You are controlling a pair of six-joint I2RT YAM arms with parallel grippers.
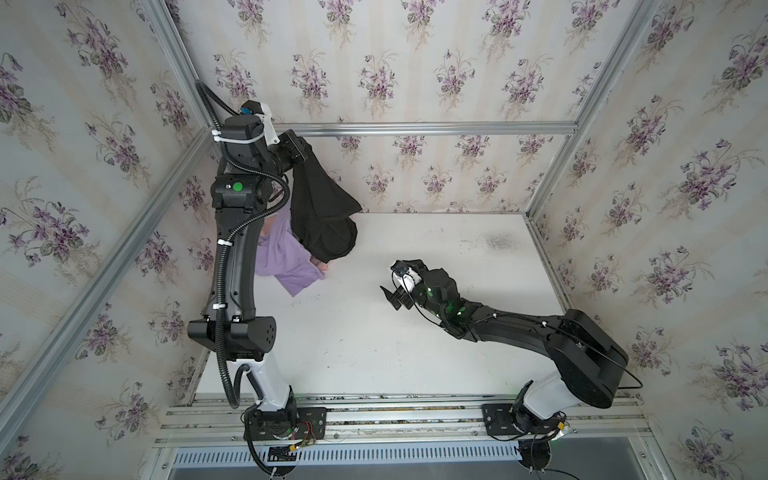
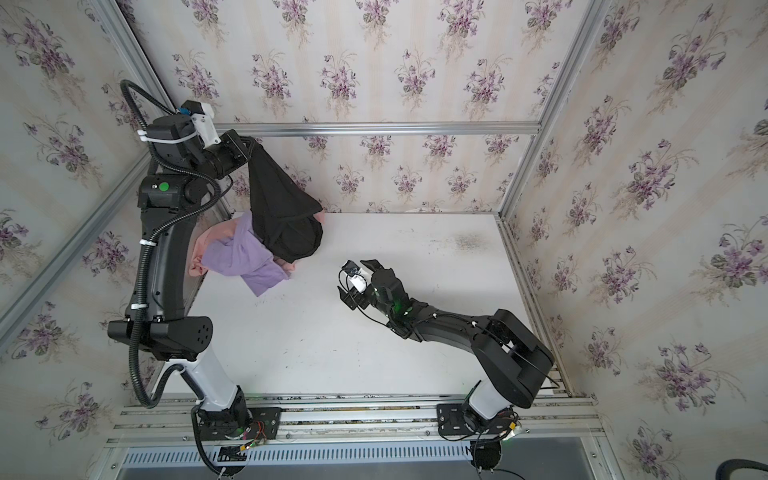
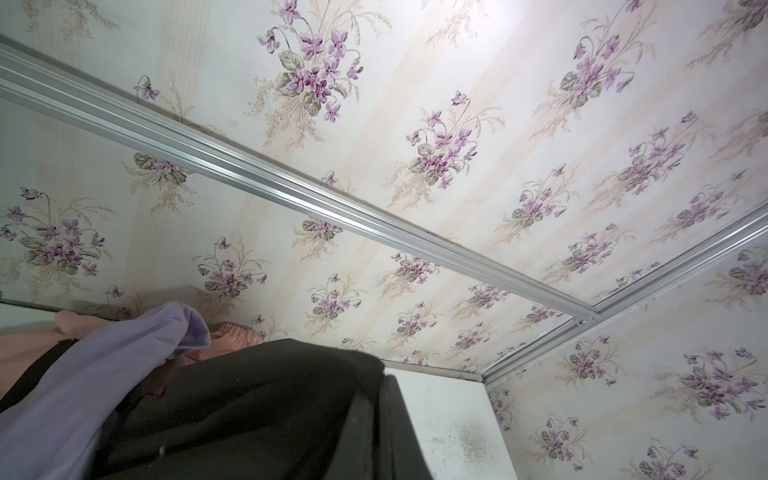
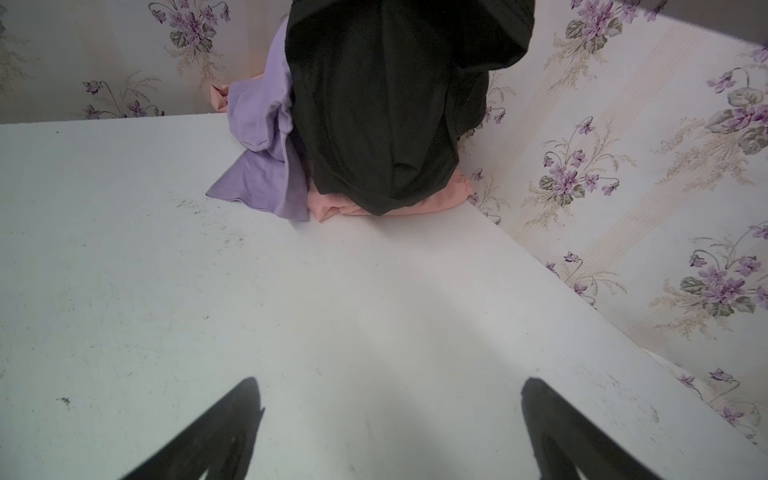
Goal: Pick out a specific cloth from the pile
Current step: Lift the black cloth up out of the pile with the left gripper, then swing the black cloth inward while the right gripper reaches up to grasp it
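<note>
The cloth (image 1: 322,216) (image 2: 284,216) is plain black and hangs in a long drape from my left gripper (image 1: 302,146) (image 2: 248,146), which is shut on its top end high at the back left. In the left wrist view the cloth (image 3: 249,415) fills the space beside the gripper (image 3: 380,419). Its lower end reaches down to the pile, where a lilac garment (image 1: 286,259) (image 2: 245,259) (image 4: 262,166) lies over a salmon-pink one (image 2: 201,249) (image 4: 440,201). My right gripper (image 1: 388,275) (image 2: 352,279) (image 4: 388,399) hovers open over the bare table to the pile's right, holding nothing.
The white table (image 1: 415,332) has a dark speckled stain (image 1: 498,242) near its back right. Floral-papered walls and aluminium frame rails (image 1: 415,128) close in the back and both sides. A slotted rail (image 1: 374,415) runs along the front by the arm bases.
</note>
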